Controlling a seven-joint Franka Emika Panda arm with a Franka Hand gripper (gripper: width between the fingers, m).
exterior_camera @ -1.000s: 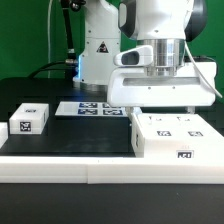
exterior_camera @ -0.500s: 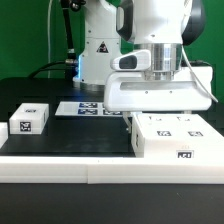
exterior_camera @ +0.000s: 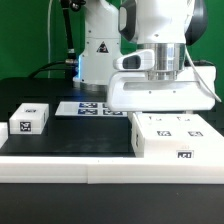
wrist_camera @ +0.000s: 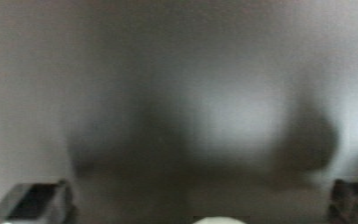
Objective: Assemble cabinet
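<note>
The cabinet [exterior_camera: 170, 136], a large white box with marker tags on its top and front, stands at the exterior view's right. The arm's white hand [exterior_camera: 160, 92] hangs just above and behind the box, and its fingertips are hidden there. In the wrist view my gripper [wrist_camera: 195, 205] is open. Its dark fingers [wrist_camera: 34, 200] stand far apart at the picture's edges, over a blurred grey surface very close to the camera. A small round white shape [wrist_camera: 217, 219] shows between the fingers; I cannot tell what it is.
A smaller white tagged part [exterior_camera: 28, 118] lies at the exterior view's left on the black table. The marker board [exterior_camera: 92, 108] lies flat behind it near the robot base [exterior_camera: 98, 55]. A white ledge [exterior_camera: 60, 166] runs along the front.
The hand has sunk a little, close over the cabinet. Nothing else has moved.
</note>
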